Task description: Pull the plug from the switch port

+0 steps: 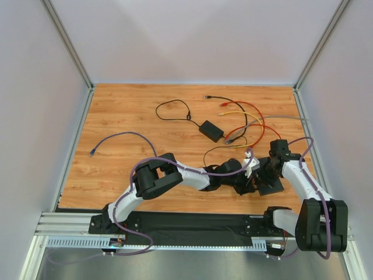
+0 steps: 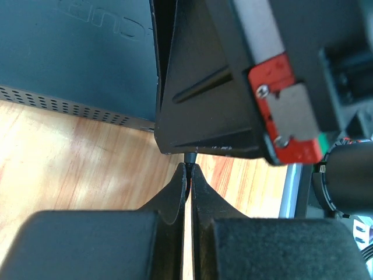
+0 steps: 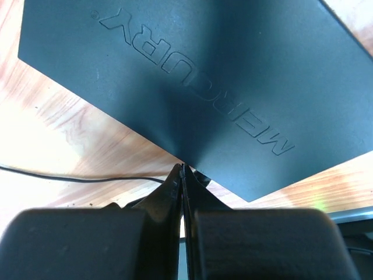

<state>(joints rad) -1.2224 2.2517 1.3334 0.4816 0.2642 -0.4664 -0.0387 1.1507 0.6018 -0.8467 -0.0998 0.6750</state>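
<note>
the switch (image 1: pixel 271 186) is a flat black box. it lies on the wooden bench (image 1: pixel 128 116), close to the near right corner, and both arms meet over it. the left gripper (image 2: pixel 189 169) reaches across the bench to the left side of the switch. its two fingers are pressed almost flat together, and a thin dark bit sticks out between the tips. it is too small to tell what it is. the right gripper (image 3: pixel 182 171) is squeezed closed too, with no gap showing, and its tips touch the edge of the switch. i cannot see anything held in it. the top of the switch has raised letters on it, and one side has rows of little holes. a thin black wire (image 3: pixel 70 177) runs over the wood just by the right gripper. the plug is hidden by the arms. farther back, toward the far right corner, a small black brick (image 1: pixel 211 130) sits with red wires (image 1: pixel 248 105) and yellow wires (image 1: pixel 233 112) tangled beside it. a blue wire (image 1: pixel 119 136) curls near the left edge.
</note>
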